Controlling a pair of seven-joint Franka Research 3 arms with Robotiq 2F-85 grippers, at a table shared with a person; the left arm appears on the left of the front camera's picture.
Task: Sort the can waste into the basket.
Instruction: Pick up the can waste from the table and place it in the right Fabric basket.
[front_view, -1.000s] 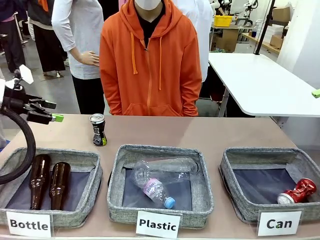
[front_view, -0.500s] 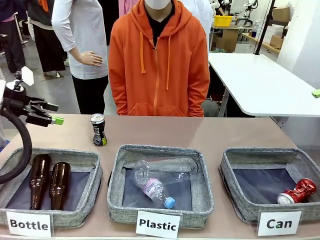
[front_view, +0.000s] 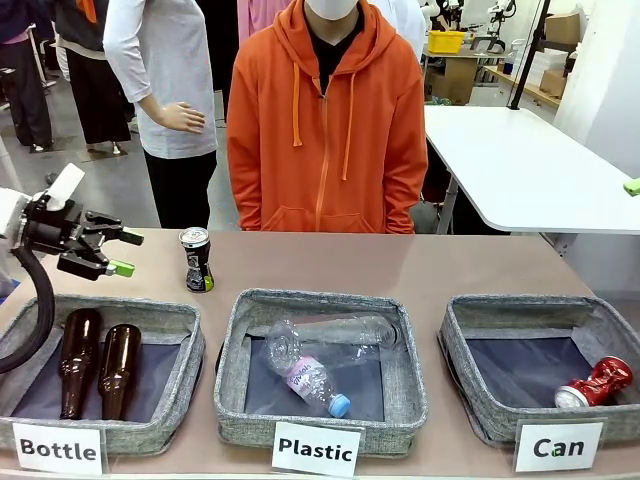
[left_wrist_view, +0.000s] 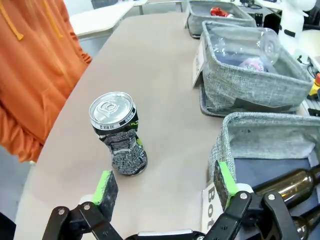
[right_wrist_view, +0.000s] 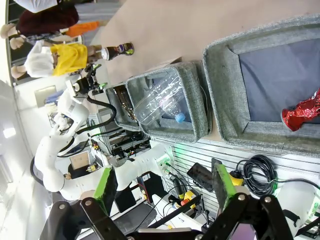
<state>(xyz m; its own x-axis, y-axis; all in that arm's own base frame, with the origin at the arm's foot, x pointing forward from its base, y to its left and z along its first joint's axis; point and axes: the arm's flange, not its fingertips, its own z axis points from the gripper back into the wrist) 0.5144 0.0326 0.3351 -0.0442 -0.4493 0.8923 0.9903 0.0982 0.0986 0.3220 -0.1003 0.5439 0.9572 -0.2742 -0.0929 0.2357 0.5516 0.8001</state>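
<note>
I saw left gripper (front_view: 124, 253) spread wide, holding nothing; black can (front_view: 196, 259) upright just ahead. Bottle basket (left_wrist_view: 265, 135) crowded one finger. Red can (front_view: 597, 383) lay in Can basket (front_view: 525, 303), far off. Right gripper (right_wrist_view: 162, 182) likewise spread, empty.

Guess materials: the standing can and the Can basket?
Black-and-silver can: likely thin aluminium, shiny bare top with pull tab, printed glossy body, dented waist. Can basket: grey woven fabric walls, matte, soft-looking rim; dark, smoother bottom, probably fabric too.
</note>
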